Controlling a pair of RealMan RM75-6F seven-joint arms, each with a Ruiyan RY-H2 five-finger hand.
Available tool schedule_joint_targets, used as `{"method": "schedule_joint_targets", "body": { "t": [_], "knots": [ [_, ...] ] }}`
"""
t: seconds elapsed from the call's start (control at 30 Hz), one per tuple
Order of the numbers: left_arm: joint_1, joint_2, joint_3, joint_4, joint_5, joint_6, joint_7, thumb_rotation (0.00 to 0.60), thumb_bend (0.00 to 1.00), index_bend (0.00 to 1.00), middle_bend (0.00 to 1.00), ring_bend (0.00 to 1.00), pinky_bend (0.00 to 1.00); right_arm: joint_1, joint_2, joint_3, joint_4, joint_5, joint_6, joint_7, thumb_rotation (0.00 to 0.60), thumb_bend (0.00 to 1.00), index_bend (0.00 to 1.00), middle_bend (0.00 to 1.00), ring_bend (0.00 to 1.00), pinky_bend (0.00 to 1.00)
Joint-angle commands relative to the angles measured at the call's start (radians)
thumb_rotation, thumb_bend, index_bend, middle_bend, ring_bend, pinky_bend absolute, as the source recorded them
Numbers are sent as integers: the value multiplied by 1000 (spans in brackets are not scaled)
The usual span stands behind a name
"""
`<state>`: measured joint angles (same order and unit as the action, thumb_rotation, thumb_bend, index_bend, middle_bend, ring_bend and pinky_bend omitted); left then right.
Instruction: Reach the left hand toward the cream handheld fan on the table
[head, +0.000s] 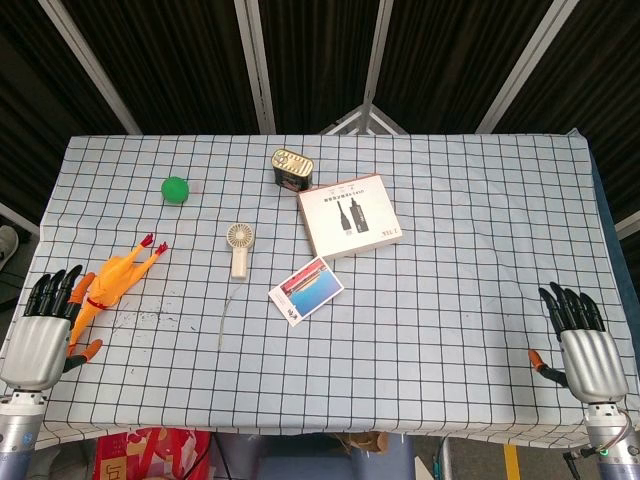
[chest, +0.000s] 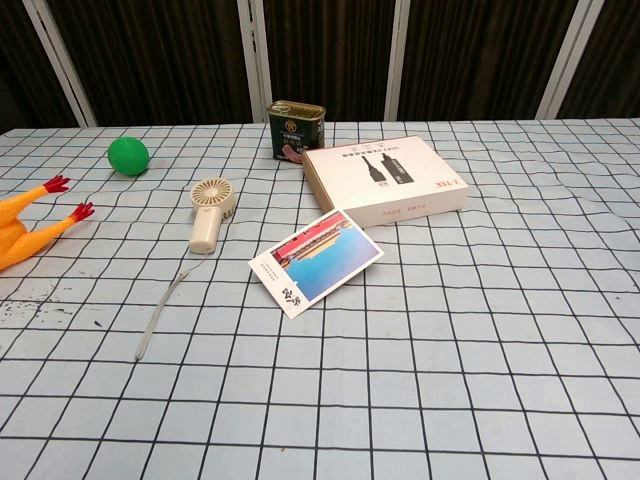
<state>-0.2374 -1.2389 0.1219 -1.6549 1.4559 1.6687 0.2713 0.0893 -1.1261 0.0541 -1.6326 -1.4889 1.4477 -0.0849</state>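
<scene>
The cream handheld fan (head: 240, 248) lies flat on the checked cloth, left of centre, round head toward the back; its thin wrist strap (head: 226, 312) trails toward the front. The chest view shows the fan (chest: 209, 211) and strap (chest: 162, 312) too. My left hand (head: 42, 325) rests at the front left corner of the table, fingers spread, holding nothing, well to the left of and nearer than the fan. Over at the front right corner my right hand (head: 580, 340) also lies open and empty. Neither hand appears in the chest view.
A rubber chicken (head: 108, 281) lies between my left hand and the fan. A green ball (head: 175, 189), a tin can (head: 292, 168), a flat cardboard box (head: 349, 215) and a postcard (head: 305, 290) lie around the fan. The table's front edge (head: 320, 432) runs just below both hands.
</scene>
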Motion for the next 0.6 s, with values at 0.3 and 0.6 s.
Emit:
{"method": "schedule_joint_targets", "body": {
  "t": [0.3,0.6],
  "knots": [
    [2,10,-28,-32,-33,-84,39,600,169,0,1,0,11,-3,3,-1,-4,-1,3,8,600,290,0,0,0,49],
    [-71,-1,-117,-92,-123,-202,148,600,583,0,722,601,619,0,0,-3,-4,-2,-4,3,600,290,0,0,0,49]
  ]
}}
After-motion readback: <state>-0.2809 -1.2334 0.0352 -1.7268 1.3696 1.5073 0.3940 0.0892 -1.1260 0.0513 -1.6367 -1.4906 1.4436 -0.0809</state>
